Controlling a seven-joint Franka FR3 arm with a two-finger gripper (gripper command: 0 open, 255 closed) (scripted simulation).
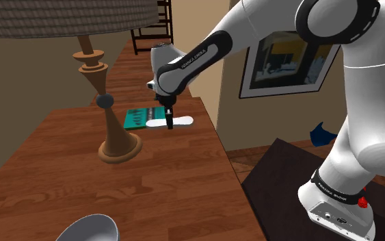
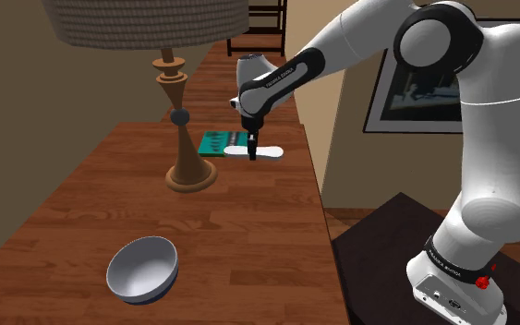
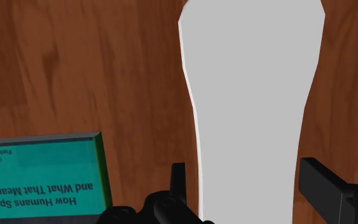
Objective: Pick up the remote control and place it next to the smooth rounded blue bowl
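The remote control (image 3: 250, 95) is a plain white, flat, elongated piece lying on the wooden table (image 1: 61, 171), right beside a teal book (image 3: 41, 175). My gripper (image 3: 250, 181) points straight down over its middle. The fingers (image 3: 179, 181) stand apart on either side of the remote, with a thin strip of wood showing between them and its edges. In the shoulder view the gripper (image 1: 169, 124) reaches down to the remote (image 1: 184, 122). A smooth rounded grey-blue bowl (image 2: 142, 270) stands at the table's near end, far from the gripper (image 2: 251, 154) and the remote (image 2: 269, 153).
A lamp with a turned wooden base (image 2: 191, 175) and a wide woven shade (image 2: 147, 23) stands between the remote and the bowl. The book (image 1: 135, 118) lies towards the lamp. The table's edge runs close to the remote on the shoulder view's right.
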